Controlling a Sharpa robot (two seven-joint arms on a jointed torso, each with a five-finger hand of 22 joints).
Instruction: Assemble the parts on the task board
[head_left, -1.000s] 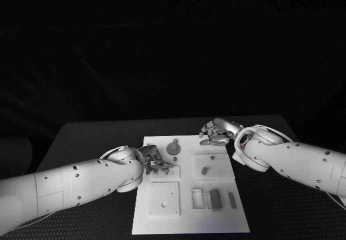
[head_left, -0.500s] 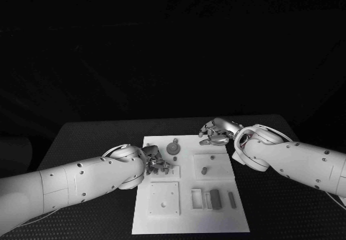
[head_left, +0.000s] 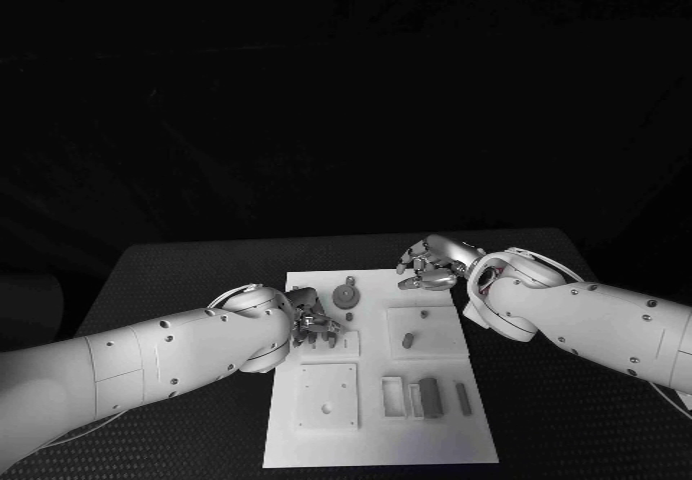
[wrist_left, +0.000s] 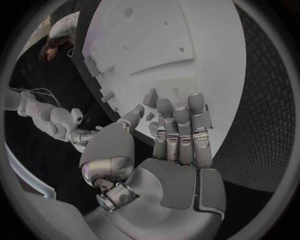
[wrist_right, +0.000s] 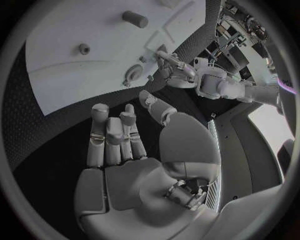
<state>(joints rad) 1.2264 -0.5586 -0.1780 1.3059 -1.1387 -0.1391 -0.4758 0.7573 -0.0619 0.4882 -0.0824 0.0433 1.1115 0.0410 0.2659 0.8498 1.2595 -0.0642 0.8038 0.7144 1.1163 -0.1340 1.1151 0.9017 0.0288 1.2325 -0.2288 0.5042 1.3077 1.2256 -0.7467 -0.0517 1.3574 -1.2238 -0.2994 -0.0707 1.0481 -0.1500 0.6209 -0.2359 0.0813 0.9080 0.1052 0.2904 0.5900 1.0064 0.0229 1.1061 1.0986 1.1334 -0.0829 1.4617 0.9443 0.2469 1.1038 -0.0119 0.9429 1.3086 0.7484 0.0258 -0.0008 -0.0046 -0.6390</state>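
1. In the head view, take the white rectangular task board (head_left: 378, 400) as your landmark on the black textured table (head_left: 173, 280). Your left hand (head_left: 315, 328) sits over the board's left edge, about mid-length, its fingers curled down onto a raised square block there. Whether anything is pinched under them you cannot tell. My guess is the hand is low so it can work a small part in that block. Your right hand (head_left: 428, 268) hangs at the board's far right corner, fingers half curled with nothing visible in them, seemingly parked out of the way

2. Also from the head: a round grey disc part (head_left: 346, 296) lies near the board's far edge, just beyond the left hand. A short grey peg (head_left: 408, 341) stands in the square block right of the board's centre, and a dark grey bar (head_left: 428, 395) lies among slots toward the near right. These look unassembled, so I judge the task to be early or midway

3. In the left wrist view, the left hand (wrist_left: 178, 132) has its fingers bent and close together, tips at the task board (wrist_left: 187, 45) edge beside small stepped blocks. Small grey parts show between fingers and thumb

4. In the right wrist view, the right hand (wrist_right: 119, 135) is loosely spread over the table and holds nothing, with the task board (wrist_right: 75, 55) just past its fingertips
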